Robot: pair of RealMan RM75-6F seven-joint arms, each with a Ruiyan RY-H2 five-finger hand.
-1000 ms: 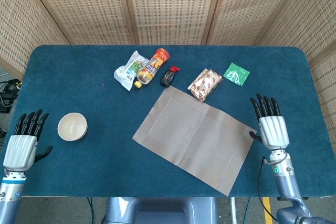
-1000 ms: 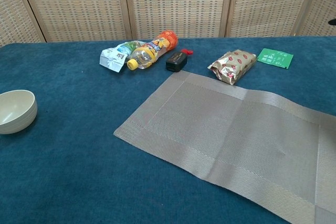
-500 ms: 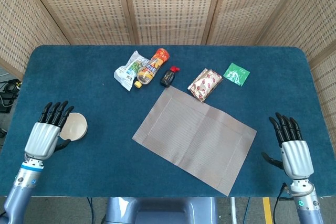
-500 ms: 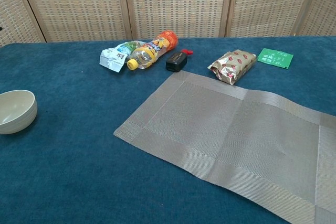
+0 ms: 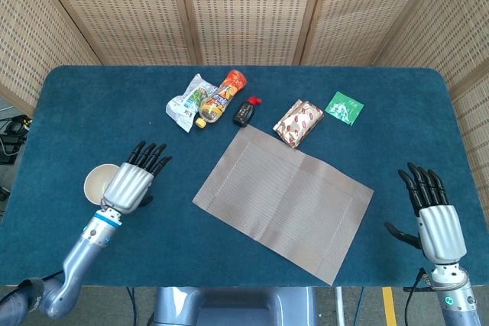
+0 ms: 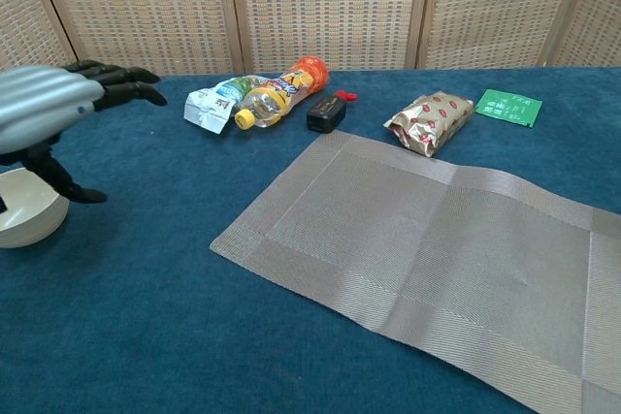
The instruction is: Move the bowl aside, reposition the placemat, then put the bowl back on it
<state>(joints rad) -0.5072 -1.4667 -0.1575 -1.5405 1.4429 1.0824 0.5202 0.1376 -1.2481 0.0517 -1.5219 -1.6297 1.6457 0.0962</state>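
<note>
Bowl (image 5: 98,182) sits off the placemat (image 5: 284,201), at about 9 o'clock on the blue worktop (image 5: 92,104), well apart from the mat's near corner. Placemat lies skewed across the middle, long axis running 10 to 4 o'clock.

Left hand (image 5: 134,181) hovers over the bowl's right rim, fingers extended and spread wide, thumb dropped toward the table, right of the bowl; nothing held. Right hand (image 5: 435,215) is at 4 o'clock beyond the mat's edge, fingers splayed, empty.

Handling judgement: bowl looks small, rigid, smooth-walled and light, likely slippery; best taken by pinching the rim or cupping from above, with a gentle set-down. Placemat appears thin, woven and floppy; it would probably fold if lifted by one corner.

Bottle (image 5: 222,97), packets (image 5: 299,121) and clutter lie at 12 o'clock.
</note>
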